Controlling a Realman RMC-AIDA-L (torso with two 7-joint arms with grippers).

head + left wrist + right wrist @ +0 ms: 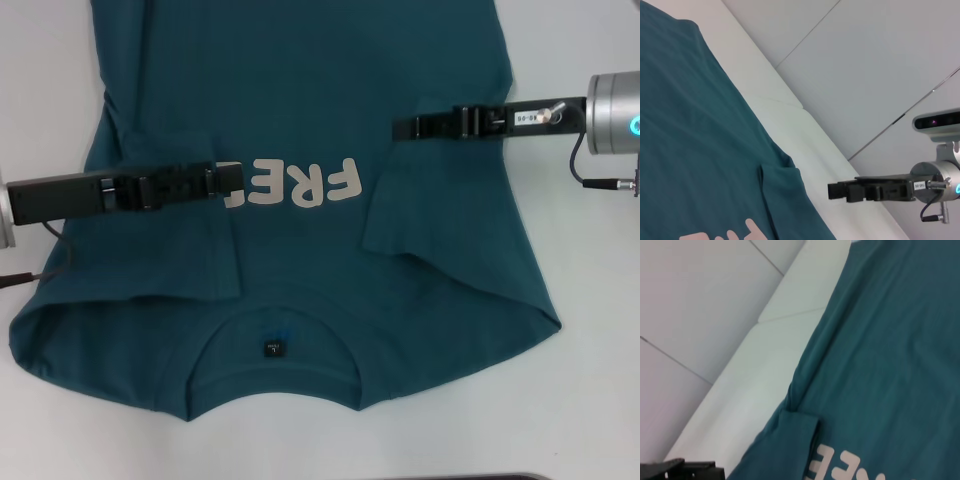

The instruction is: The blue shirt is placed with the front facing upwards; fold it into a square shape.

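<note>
Nearest the robot, lying flat on the white desk point(590, 400): the blue shirt point(300, 100), neckline and small black label point(272, 348) toward the body, hem stretching away. Just beyond the collar, both sleeves lying folded inward over the chest, flanking the off-white print point(300, 185). Hovering above the left sleeve, reaching in from the left: the left claw point(228, 183), tip covering the print's edge; opening impossible to tell. Slightly farther off, reaching in over the right sleeve: the right claw point(405, 127); opening likewise impossible to tell.
</note>
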